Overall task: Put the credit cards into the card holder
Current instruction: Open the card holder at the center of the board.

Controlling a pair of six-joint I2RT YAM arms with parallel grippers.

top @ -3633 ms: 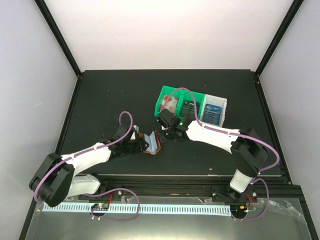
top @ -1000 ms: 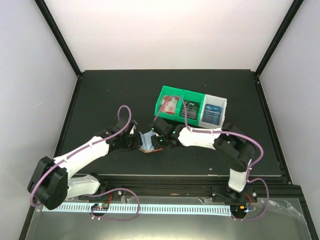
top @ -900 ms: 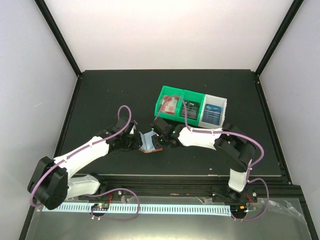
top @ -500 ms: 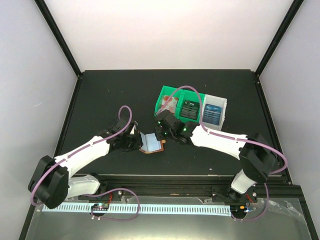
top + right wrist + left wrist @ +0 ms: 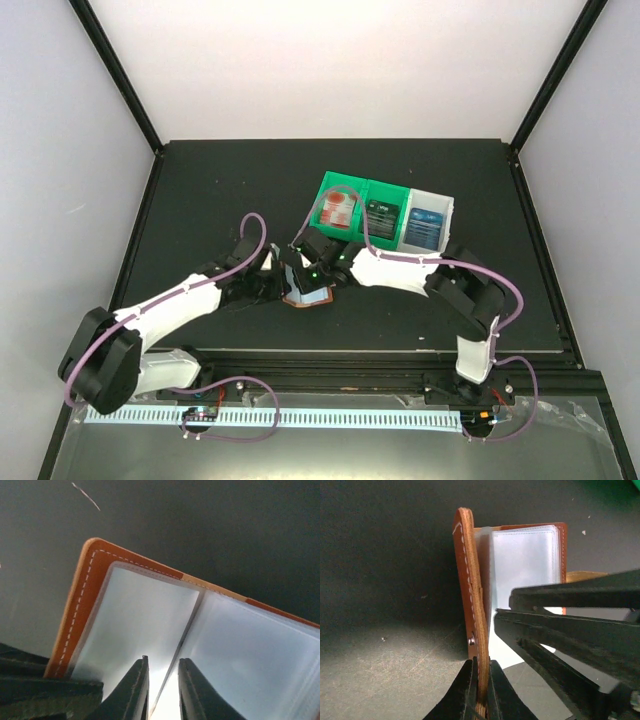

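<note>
The brown leather card holder (image 5: pixel 310 297) is open, its clear sleeves (image 5: pixel 525 562) showing. My left gripper (image 5: pixel 279 288) is shut on the edge of its upright cover (image 5: pixel 481 664). My right gripper (image 5: pixel 304 274) is slightly open with its tips on the sleeves (image 5: pixel 164 659); a sleeve's edge runs between the fingers and it holds no card. The right gripper's fingers (image 5: pixel 560 625) also show in the left wrist view. A red card (image 5: pixel 340 208) and a dark card (image 5: pixel 380 216) lie in the green bin (image 5: pixel 322 188). A blue card (image 5: pixel 427 224) lies in the white bin (image 5: pixel 447 205).
The two bins stand side by side behind and to the right of the holder. The black mat ends at a raised frame (image 5: pixel 330 352) near the arm bases. White walls enclose the sides and back.
My right gripper has come back left and down from beside the green bin onto the holder's open sleeves. My left gripper kept its hold on the cover and barely moved.
</note>
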